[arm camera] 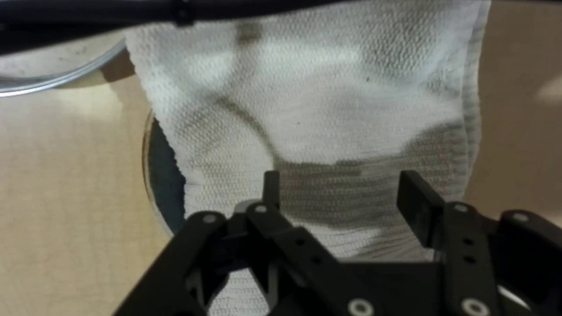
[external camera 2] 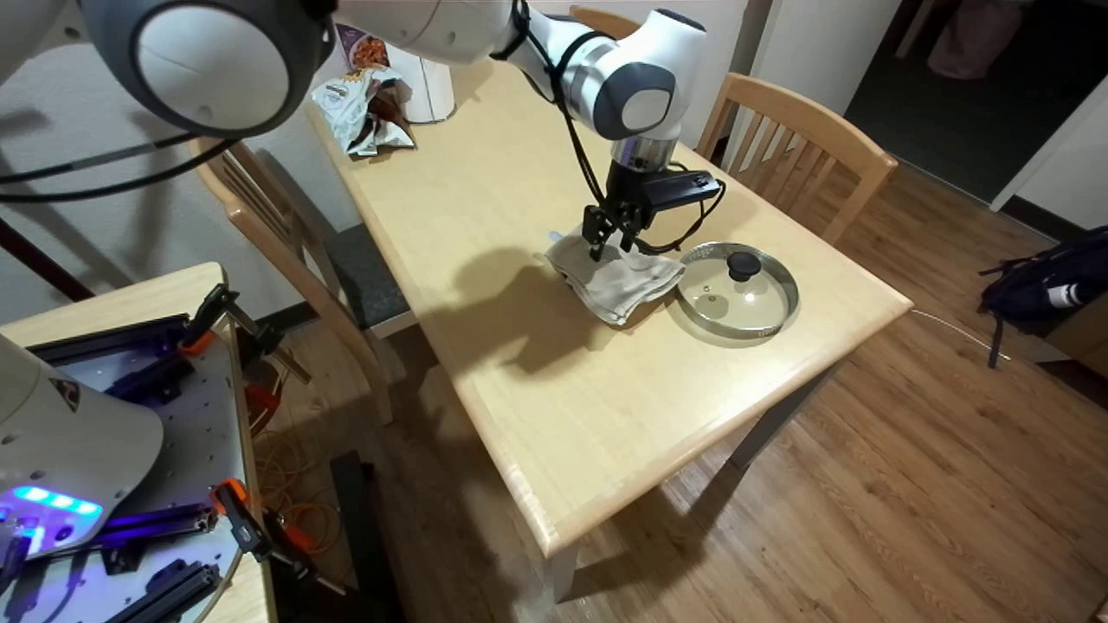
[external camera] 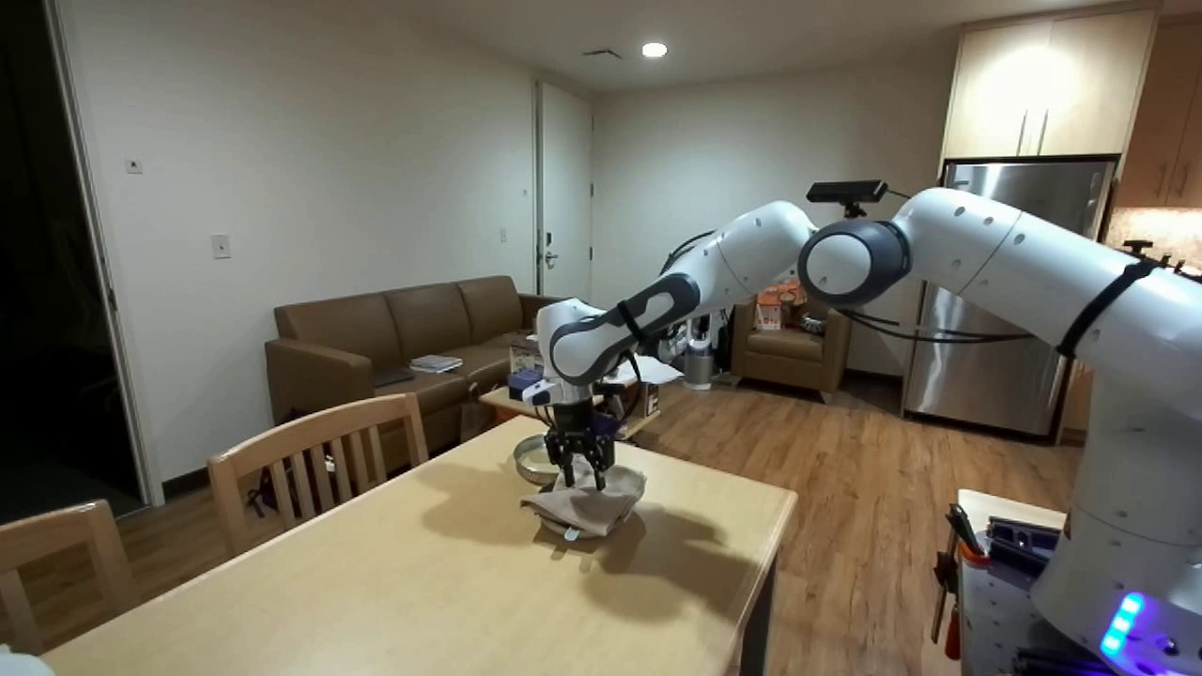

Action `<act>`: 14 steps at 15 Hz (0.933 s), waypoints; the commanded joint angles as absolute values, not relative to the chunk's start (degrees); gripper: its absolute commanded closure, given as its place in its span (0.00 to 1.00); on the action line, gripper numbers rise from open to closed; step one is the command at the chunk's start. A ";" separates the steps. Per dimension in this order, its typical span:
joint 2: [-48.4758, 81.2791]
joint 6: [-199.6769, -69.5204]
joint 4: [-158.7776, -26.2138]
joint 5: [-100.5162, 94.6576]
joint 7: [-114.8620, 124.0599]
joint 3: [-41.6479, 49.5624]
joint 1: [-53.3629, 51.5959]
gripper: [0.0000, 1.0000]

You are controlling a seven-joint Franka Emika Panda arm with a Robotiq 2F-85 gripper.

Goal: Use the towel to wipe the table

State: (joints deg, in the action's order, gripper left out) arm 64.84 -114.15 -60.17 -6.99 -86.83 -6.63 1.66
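Note:
The towel point(arm camera: 320, 109), a whitish-beige woven cloth with soft folds, lies bunched on the light wooden table point(external camera 2: 606, 424). Under its left side in the wrist view, the curved edge of a dark round thing point(arm camera: 166, 180) peeks out; the cloth covers the rest of it. Both exterior views place my gripper point(external camera: 584, 476) pointing down over the towel. Its two fingers point(arm camera: 418, 206) stand well apart, and no cloth is pinched between them. Whether the fingertips touch the cloth, I cannot tell.
A glass pot lid point(external camera 2: 727, 303) with a black knob sits right beside the towel. Farther along the table are a crumpled snack bag point(external camera 2: 359, 112) and a white roll point(external camera 2: 428, 91). Wooden chairs point(external camera: 319, 460) line the table's side.

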 commanded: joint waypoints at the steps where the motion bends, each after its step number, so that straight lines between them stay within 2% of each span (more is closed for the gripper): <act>1: 67.38 -112.52 -56.06 -6.35 -86.81 -6.41 1.34 0.02; 9: 70.50 -109.94 -51.70 -6.11 -86.85 -6.30 1.10 0.00; 10: 70.75 -109.85 -51.45 -6.01 -86.95 -6.36 1.21 0.25; 11: 71.06 -109.73 -51.02 -6.01 -86.95 -6.34 1.23 0.26; 14: 71.53 -108.87 -50.04 -5.89 -86.90 -6.38 1.23 0.46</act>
